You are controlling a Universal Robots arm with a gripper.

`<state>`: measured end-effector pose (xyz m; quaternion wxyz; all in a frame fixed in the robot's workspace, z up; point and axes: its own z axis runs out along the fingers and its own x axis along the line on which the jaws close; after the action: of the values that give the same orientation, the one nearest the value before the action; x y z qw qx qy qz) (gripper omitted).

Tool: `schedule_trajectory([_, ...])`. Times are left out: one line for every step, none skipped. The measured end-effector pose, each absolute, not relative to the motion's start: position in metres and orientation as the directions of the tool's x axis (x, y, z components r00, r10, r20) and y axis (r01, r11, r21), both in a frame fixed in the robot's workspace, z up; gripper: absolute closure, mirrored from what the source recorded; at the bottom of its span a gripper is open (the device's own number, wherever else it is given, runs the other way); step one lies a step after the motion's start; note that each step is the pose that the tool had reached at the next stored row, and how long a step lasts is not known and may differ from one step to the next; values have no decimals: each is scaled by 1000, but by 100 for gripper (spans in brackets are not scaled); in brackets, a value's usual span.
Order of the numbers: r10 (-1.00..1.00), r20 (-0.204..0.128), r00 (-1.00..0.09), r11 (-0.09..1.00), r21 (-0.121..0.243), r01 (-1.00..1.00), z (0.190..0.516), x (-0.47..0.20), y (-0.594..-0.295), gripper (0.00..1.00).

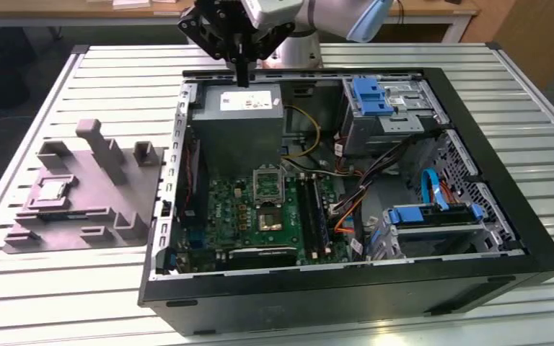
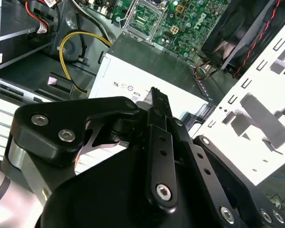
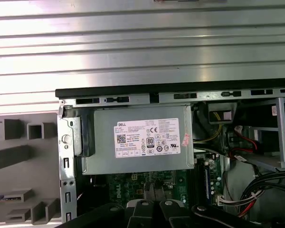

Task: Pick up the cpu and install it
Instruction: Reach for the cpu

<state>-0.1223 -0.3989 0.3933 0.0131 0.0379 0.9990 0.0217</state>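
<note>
1. In the exterior view my gripper [image 1: 243, 79] hangs over the far rim of the open computer case [image 1: 354, 292]. Its fingers are drawn together into one black bar, with nothing between them.
2. The cpu [image 1: 48, 190] is outside the case, at about 8 o'clock from the gripper and well apart from it.
3. It lies flat in a square recess of the grey fixture tray [image 1: 113, 198] on the slatted table [image 1: 113, 72]. The tray's upright posts stand at roughly 1 o'clock from the chip.
4. Inside the case, the grey power supply [image 1: 242, 133] with its white label is at 6 o'clock, just under the fingertips.
5. At 6 o'clock from that box is the green motherboard [image 1: 224, 216], which carries the black-framed socket [image 1: 270, 218].
6. Blue drive brackets [image 1: 371, 97] and cable bundles fill the case's 3 o'clock side.
</note>
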Motion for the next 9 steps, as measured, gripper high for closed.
schedule_trajectory([76, -24, -997, 996, 44, 75, 393, -123, -399, 89])
schedule_trajectory([76, -24, -997, 996, 44, 75, 393, -123, -399, 89])
schedule_trajectory([76, -24, -997, 996, 44, 75, 393, -124, -399, 89])
schedule_trajectory([76, -25, -997, 996, 44, 75, 393, -125, -399, 89])
schedule_trajectory([76, -24, -997, 996, 44, 75, 393, -126, -399, 89])
schedule_trajectory([76, -24, -997, 996, 44, 75, 393, -127, -399, 89])
schedule_trajectory([76, -24, -997, 996, 44, 75, 393, -127, -399, 89])
schedule_trajectory([76, -24, -997, 996, 44, 75, 393, -127, -399, 89])
schedule_trajectory([76, -24, -997, 996, 44, 75, 393, -128, -399, 89])
